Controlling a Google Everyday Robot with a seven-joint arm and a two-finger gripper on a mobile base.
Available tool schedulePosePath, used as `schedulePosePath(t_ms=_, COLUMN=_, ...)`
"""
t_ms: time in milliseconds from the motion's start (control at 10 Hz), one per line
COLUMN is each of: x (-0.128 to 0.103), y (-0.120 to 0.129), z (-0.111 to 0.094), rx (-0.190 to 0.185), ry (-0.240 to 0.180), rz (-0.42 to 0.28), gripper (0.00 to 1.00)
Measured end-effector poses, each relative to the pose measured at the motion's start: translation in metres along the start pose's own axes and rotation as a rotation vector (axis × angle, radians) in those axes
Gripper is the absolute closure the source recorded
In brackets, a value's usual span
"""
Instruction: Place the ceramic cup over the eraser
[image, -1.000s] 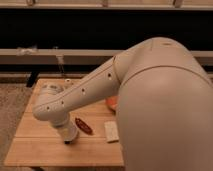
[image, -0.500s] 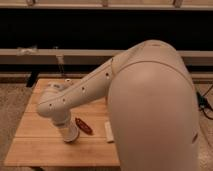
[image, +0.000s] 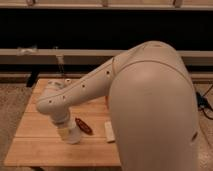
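Where the arm (image: 80, 92) comes down to the bench (image: 35, 145), the claw (image: 68, 130) sits low over the near-left part of the top. Whether it is open or closed, and whether it has hold of anything, cannot be told from this view. At the arm's lower end stands a pale, off-white, stubby round form, taken here as the cup (image: 74, 137). Its sides are plain and smooth, and it appears upright, with its long axis running from 12 to 6 o'clock and its base on or just above the wood. Where the claw ends and the cup begins cannot be made out.

At about 2 o'clock from the cup, just beside it, lies a dark red-brown oval thing (image: 84, 126), glossy, with its long axis running from 10 to 4 o'clock. Farther out, at 3 o'clock, a flat cream block (image: 109, 131) lies lengthwise from 12 to 6 o'clock. The bench is pale wood laid in planks, and the arm's shell is smooth and rounded.
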Motion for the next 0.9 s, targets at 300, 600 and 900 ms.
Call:
schedulePosePath(t_ms=300, x=-0.010, y=0.012, z=-0.016, rx=-0.015, ry=0.008, rz=0.014, gripper=0.20)
schedulePosePath(t_ms=600, x=-0.036, y=0.036, z=-0.029, rx=-0.008, ry=0.036, rz=0.035, gripper=0.20)
schedulePosePath(t_ms=900, x=-0.038, y=0.040, z=-0.032, rx=-0.004, ry=0.048, rz=0.032, gripper=0.20)
